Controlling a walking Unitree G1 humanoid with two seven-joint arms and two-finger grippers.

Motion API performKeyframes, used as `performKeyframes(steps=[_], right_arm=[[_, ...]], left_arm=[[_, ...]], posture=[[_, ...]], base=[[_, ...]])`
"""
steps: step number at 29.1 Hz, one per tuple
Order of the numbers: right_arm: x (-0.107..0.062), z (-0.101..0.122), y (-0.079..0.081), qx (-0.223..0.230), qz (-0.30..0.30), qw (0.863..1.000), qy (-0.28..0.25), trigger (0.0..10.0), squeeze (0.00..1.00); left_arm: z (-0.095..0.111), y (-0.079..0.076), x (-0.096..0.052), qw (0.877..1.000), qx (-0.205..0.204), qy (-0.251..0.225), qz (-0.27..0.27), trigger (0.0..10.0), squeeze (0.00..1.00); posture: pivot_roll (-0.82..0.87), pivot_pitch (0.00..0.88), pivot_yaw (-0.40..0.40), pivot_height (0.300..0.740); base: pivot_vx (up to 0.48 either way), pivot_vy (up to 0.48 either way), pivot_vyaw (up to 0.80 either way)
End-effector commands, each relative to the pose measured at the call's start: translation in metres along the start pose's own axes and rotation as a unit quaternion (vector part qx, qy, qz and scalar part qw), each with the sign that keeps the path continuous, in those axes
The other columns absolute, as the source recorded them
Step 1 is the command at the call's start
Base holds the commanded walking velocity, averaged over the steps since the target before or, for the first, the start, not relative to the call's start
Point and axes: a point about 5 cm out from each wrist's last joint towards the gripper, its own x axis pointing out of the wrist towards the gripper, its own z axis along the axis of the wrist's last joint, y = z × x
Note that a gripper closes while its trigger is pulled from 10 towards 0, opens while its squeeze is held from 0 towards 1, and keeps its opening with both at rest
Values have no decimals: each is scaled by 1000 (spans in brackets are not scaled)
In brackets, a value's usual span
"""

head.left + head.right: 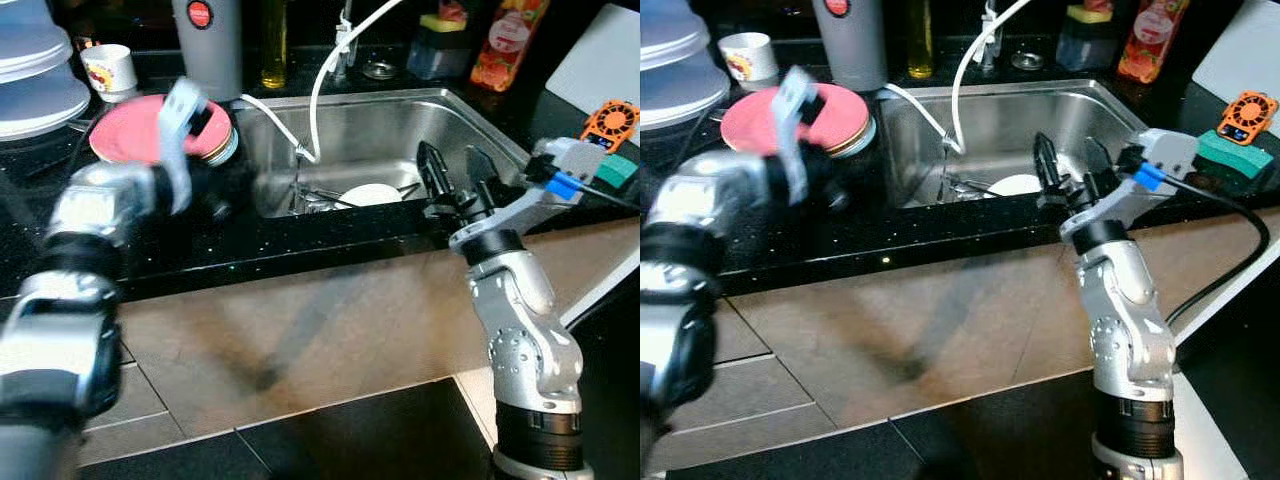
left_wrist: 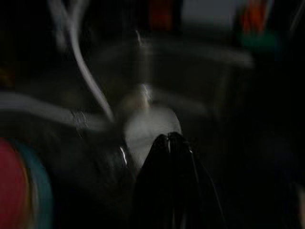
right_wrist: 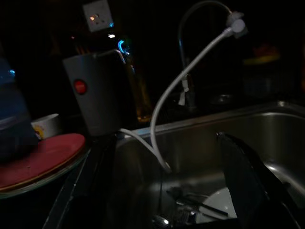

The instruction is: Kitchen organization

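Just beyond the right gripper (image 1: 462, 172), whose fingers are spread and empty, a white plate (image 1: 370, 194) lies in the sink (image 1: 400, 120): likely wet, slippery, breakable; grip its rim. Left gripper (image 2: 167, 143) looks pressed closed, blurred.

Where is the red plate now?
In the left eye view the red plate lies on the black counter at the robot's left, beside the sink, with the blurred left claw just over its right edge.

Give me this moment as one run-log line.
left gripper: shut, blurred, over counter by red plate | right gripper: open at sink front edge | white dish in sink
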Motion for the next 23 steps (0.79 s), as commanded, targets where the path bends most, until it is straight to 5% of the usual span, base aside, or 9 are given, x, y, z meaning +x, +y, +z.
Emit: performKeyframes(steps=[1,8,14,23], right_arm=[[-1,0,0,-13,0,1000,2,10000,0],[2,-1,10,-30,5,1000,-3,10000,0],[4,1,15,-31,11,999,-8,10000,0],[4,-3,14,-27,11,1000,-2,10000,0]], left_arm=[[1,-1,10,998,2,-20,54,10000,0],[-4,-25,53,984,34,-2,174,10000,16],[-10,-28,58,966,104,29,234,10000,4],[0,-6,35,955,105,-15,276,10000,0]], posture=[[94,91,-6,740],[59,105,22,740],[63,113,26,740],[90,105,17,740]], base=[[0,0,0],[0,0,0],[0,0,0],[0,0,0]])
